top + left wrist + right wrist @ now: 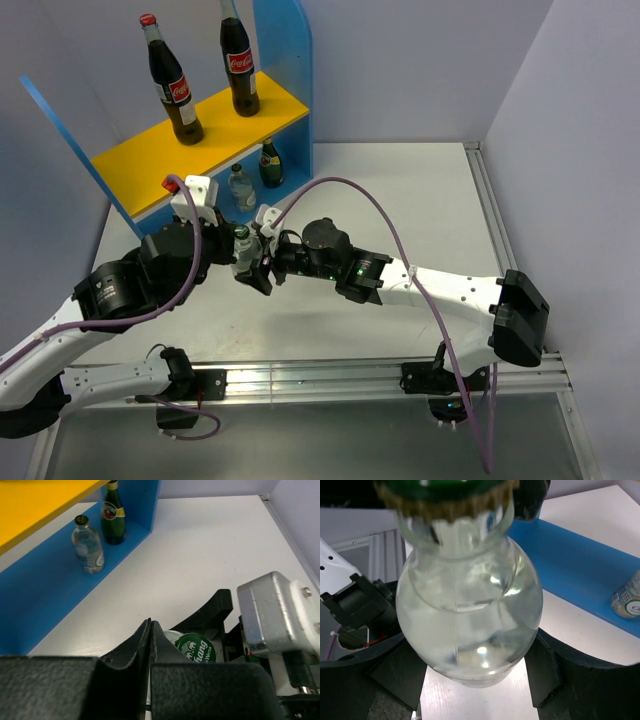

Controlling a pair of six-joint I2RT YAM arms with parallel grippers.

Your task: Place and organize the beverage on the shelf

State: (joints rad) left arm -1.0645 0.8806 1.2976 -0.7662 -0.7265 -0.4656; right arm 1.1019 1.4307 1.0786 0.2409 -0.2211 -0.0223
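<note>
My right gripper (475, 680) is shut on a small clear bottle (470, 610) with a green cap (196, 648), one finger on each side of its belly. In the top view this bottle (242, 250) stands upright between the two arms, in front of the shelf (130, 160). My left gripper (150, 623) is shut with nothing between its jaws, its tips just beside the cap. Two tall cola bottles (172, 85) (239, 65) stand on the yellow top board. On the lower blue board are a clear bottle (88, 545) and a dark green one (113, 515).
The shelf's blue side panel (290, 70) rises at the right of the yellow board. A purple cable (380, 215) arches over the right arm. An aluminium rail (330, 380) runs along the table's near edge. Grey walls close in the left, back and right.
</note>
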